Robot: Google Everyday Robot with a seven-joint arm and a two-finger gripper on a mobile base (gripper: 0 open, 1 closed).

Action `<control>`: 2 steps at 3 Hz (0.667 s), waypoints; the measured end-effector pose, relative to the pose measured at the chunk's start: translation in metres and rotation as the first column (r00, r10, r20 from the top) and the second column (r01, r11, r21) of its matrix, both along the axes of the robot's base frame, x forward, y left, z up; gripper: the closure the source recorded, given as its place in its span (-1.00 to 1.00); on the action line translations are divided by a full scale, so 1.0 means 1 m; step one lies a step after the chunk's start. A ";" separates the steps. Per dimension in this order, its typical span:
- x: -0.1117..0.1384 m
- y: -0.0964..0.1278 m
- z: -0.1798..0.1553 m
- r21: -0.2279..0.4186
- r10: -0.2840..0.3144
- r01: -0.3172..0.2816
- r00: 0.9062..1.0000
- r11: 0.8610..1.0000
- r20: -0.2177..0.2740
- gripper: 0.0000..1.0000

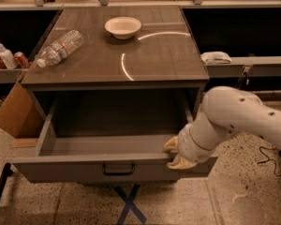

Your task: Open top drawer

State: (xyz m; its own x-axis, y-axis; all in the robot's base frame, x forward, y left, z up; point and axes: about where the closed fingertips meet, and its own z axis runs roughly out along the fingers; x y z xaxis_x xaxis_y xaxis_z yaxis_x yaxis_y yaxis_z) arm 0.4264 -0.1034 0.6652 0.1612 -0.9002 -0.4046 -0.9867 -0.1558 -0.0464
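Camera view: one top drawer (65, 168) open, gripper (174, 153) on its front edge.

the white arm (246, 118) enters from the right edge of the view, and its thick rounded segment slopes down and to the left. it narrows into a ringed wrist (196, 142) angled the same way. the gripper (175, 153) sits at the wrist's end, low in the view and right of centre, pointing left.

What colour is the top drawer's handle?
The handle is black, camera view; the gripper sits at the front rim of the top drawer.
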 end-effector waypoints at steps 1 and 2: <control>-0.042 0.001 0.003 0.047 -0.073 0.074 0.997 0.996 -0.038 1.00; -0.048 0.000 0.003 0.053 -0.083 0.086 0.995 0.995 -0.047 0.68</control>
State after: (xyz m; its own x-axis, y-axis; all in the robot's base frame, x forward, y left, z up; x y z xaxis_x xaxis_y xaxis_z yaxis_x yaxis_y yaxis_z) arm 0.3784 -0.1029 0.6683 0.0663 -0.8863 -0.4584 -0.9975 -0.0703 -0.0083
